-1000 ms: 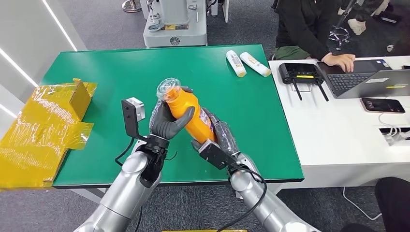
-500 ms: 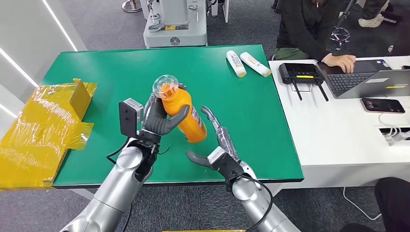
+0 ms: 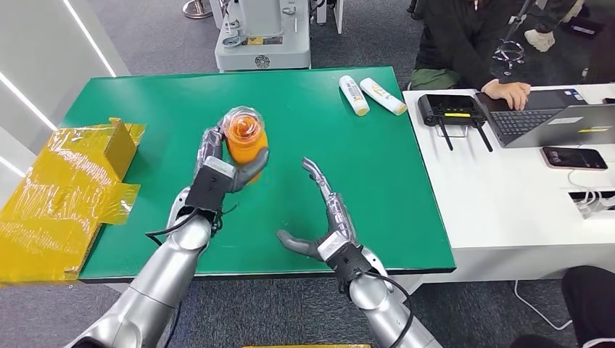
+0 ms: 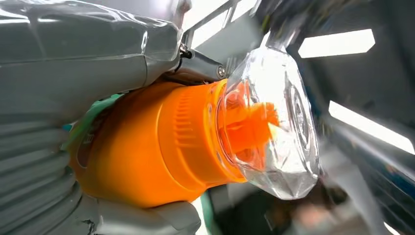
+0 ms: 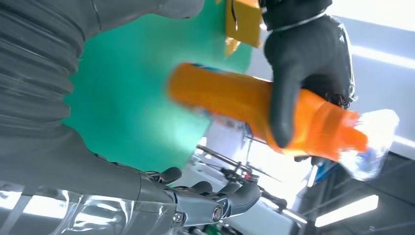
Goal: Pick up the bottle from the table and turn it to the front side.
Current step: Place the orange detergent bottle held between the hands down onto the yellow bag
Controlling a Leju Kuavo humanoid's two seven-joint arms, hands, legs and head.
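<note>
Orange bottle (image 3: pixel 245 145) is in the left hand (image 3: pixel 221 170), lifted off the green table (image 3: pixel 377 167). Fingers wrap the body from behind and the thumb crosses its front. Clear domed cap (image 3: pixel 243 123) points up toward the head camera, so the bottle reads nearly end-on from there. In the left wrist view the cap (image 4: pixel 274 122) sticks out past the hand (image 4: pixel 73 112), with the orange neck and spout visible through the plastic and a bit of label showing at the grip. Right wrist view shows the bottle (image 5: pixel 244 100) tilted above the green surface, dark fingers (image 5: pixel 288 68) clamped round its shoulder.

Right hand (image 3: pixel 330 217) is released: fingers apart and extended, thumb out to the side, nothing in it. It sits at about 4 o'clock from the bottle, apart from it, over the near part of the table.

Counts:
- 1 orange bottle, held.
- 2 white tubes (image 3: pixel 370 94) lying side by side at the far right corner of the table, roughly 2 o'clock from the bottle, well apart from it.
- 1 yellow wrapped carton (image 3: pixel 69 188) hanging off the table's left edge, 9 o'clock.
- 1 white desk (image 3: pixel 508 210) butted against the right side, carrying 1 laptop (image 3: pixel 547 119), 1 black router (image 3: pixel 453 109) and 1 phone (image 3: pixel 573 157).
- 1 person (image 3: pixel 471 36) seated behind the desk, one hand at the laptop.
</note>
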